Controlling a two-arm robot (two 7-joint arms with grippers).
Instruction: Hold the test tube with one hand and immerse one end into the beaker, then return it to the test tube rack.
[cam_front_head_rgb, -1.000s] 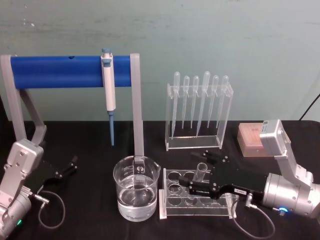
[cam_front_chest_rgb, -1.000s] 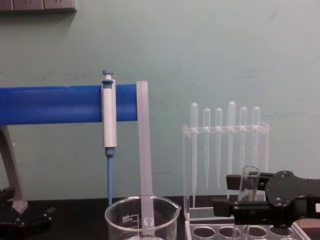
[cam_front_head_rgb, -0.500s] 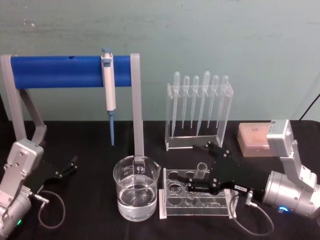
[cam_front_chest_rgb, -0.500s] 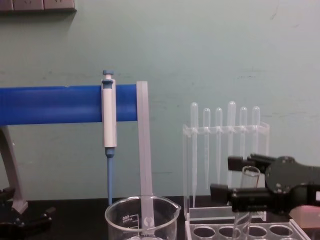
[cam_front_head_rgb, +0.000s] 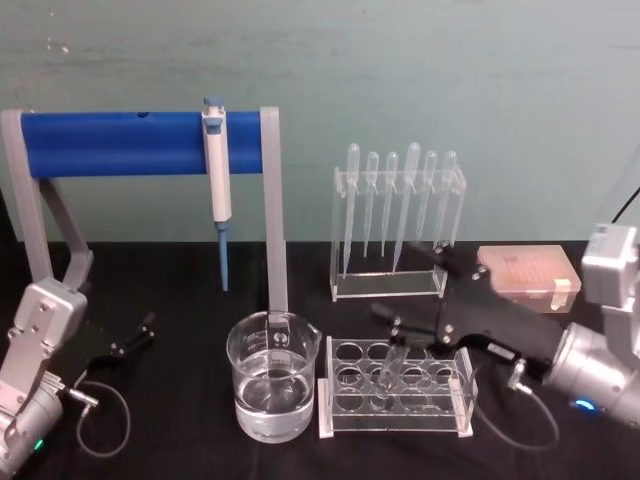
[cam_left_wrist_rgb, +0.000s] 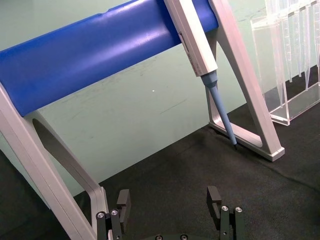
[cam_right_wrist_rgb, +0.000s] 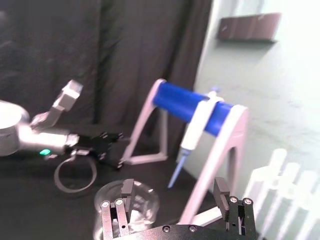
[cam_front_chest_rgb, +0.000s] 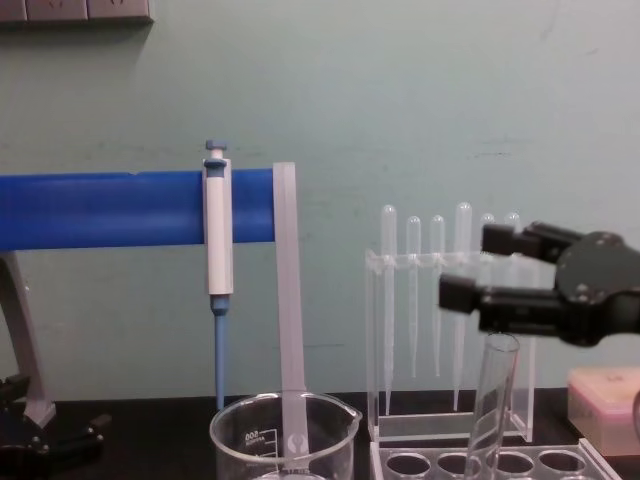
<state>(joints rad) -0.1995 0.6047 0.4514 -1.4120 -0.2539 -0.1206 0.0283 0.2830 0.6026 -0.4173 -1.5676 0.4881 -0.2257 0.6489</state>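
The beaker (cam_front_head_rgb: 273, 376) is seen at lower centre of the head view, on the black table (cam_front_head_rgb: 180, 300); clear liquid is held in it to about half of its height; its spouted rim (cam_front_chest_rgb: 284, 420) appears at the bottom edge of the chest view. Just right of it, at lower centre-right of the head view, the clear acrylic rack (cam_front_head_rgb: 397, 388) with round holes is placed; the test tube (cam_front_head_rgb: 388, 363) is lodged in one of its holes and is tilted, its open rim leaning toward the right; in the chest view the same tube (cam_front_chest_rgb: 491, 400) rises slanted from the rack at lower right. Behind, at centre of the head view, the tall clear stand (cam_front_head_rgb: 398, 232) is loaded with six frosted pipettes, bulbs upward. A pink-topped box (cam_front_head_rgb: 530, 280) sits at right of centre.

The right gripper (cam_front_head_rgb: 420, 290) is seen in the right half of the head view, above and behind the rack; its fingers (cam_front_chest_rgb: 480, 296) are spread wide, nothing is grasped, and they stand apart from the tube's rim, just above it in the chest view. The left gripper (cam_front_head_rgb: 135, 335) is parked at lower left of the head view; its fingers (cam_left_wrist_rgb: 124, 202) are spread open over bare cloth and nothing is touched by them.
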